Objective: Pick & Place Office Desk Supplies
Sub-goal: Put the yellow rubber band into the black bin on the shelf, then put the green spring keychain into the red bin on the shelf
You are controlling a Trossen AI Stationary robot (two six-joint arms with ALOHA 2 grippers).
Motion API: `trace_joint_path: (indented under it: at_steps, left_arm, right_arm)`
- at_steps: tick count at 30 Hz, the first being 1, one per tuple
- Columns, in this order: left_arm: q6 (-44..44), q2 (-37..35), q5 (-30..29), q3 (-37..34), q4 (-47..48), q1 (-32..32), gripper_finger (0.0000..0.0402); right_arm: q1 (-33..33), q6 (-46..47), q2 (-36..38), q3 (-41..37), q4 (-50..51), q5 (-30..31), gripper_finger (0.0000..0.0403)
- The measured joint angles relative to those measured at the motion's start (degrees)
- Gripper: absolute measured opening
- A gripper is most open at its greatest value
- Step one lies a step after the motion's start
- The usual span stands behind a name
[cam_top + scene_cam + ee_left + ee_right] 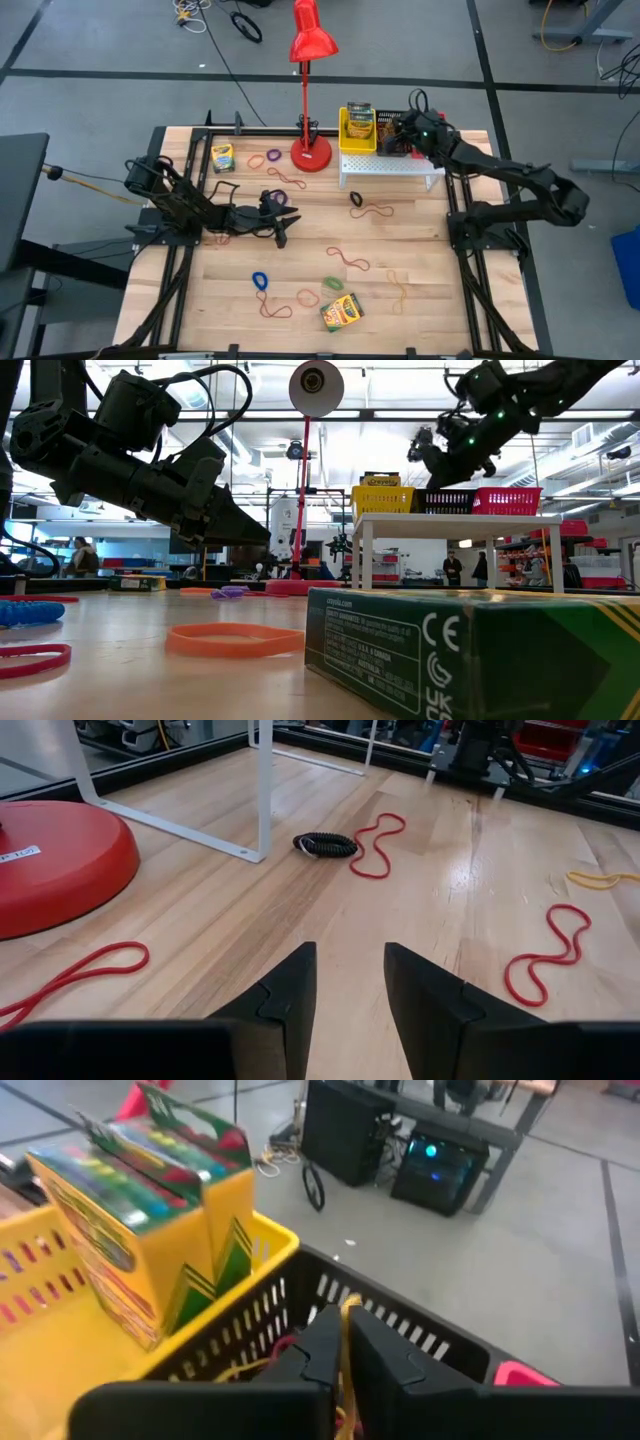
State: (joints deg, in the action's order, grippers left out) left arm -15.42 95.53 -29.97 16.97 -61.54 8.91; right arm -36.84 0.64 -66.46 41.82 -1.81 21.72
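While the high view shows the yellow-and-green cardboard crayon box (342,313) lying diagonal near the wooden surface's (420,270) front edge, left gripper (281,229) hangs apart; right wrist view: right gripper (343,1342) pinches a yellow rubber band (344,1320) over the black mesh basket (400,1332).

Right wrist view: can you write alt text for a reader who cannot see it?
The right gripper hangs over a black basket, jaws nearly together on a thin yellow rubber band. Beside it, a yellow basket holds upright crayon boxes. Grey floor and dark equipment lie beyond.
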Motion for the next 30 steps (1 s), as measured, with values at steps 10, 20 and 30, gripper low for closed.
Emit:
trace_joint_path:
  at_steps: [10, 20, 30]
  left_arm:
    - [0.0, 0.0, 0.0, 0.0, 0.0, 0.0, 0.0126]
    - [0.0, 0.0, 0.0, 0.0, 0.0, 0.0, 0.0126]
    - [0.0, 0.0, 0.0, 0.0, 0.0, 0.0, 0.0126]
  right_arm:
    - [2.1, 0.0, -0.2, 1.9, 0.9, 4.1, 0.0125]
    - [7.0, 1.0, -0.2, 15.2, 21.9, 1.2, 0.0185]
    - [21.6, 0.7, 0.9, 17.8, 29.8, -4.5, 0.001]
